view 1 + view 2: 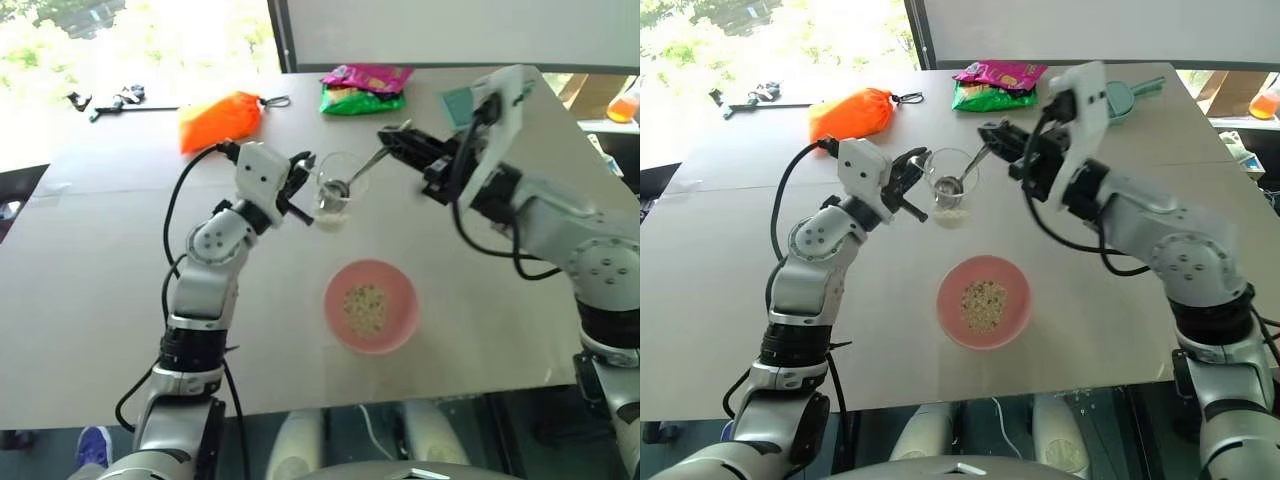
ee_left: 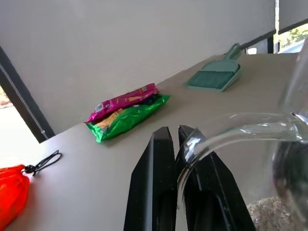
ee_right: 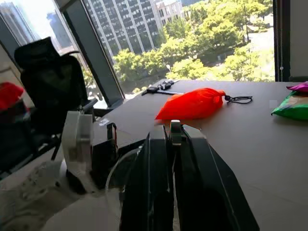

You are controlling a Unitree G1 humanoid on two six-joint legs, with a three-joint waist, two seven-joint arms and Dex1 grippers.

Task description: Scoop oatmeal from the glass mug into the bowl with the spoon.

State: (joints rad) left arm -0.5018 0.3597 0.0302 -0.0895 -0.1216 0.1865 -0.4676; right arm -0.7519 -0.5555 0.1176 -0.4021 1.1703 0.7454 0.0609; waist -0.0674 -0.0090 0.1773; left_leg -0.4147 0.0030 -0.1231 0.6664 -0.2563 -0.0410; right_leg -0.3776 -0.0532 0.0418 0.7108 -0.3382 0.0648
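My left gripper (image 1: 922, 186) pinches the glass mug's handle, my right gripper (image 1: 992, 136) clamps the spoon (image 1: 962, 172), its bowl seemingly inside the mug.

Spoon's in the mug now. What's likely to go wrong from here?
1. The left claw pinches only the glass mug's handle; spoon pressure could twist or slip the mug.
2. Little oatmeal is left at the mug bottom, so the scoop may come up nearly empty.
3. The bowl sits apart from the mug, nearer the robot; flakes could drop on the table during the carry.
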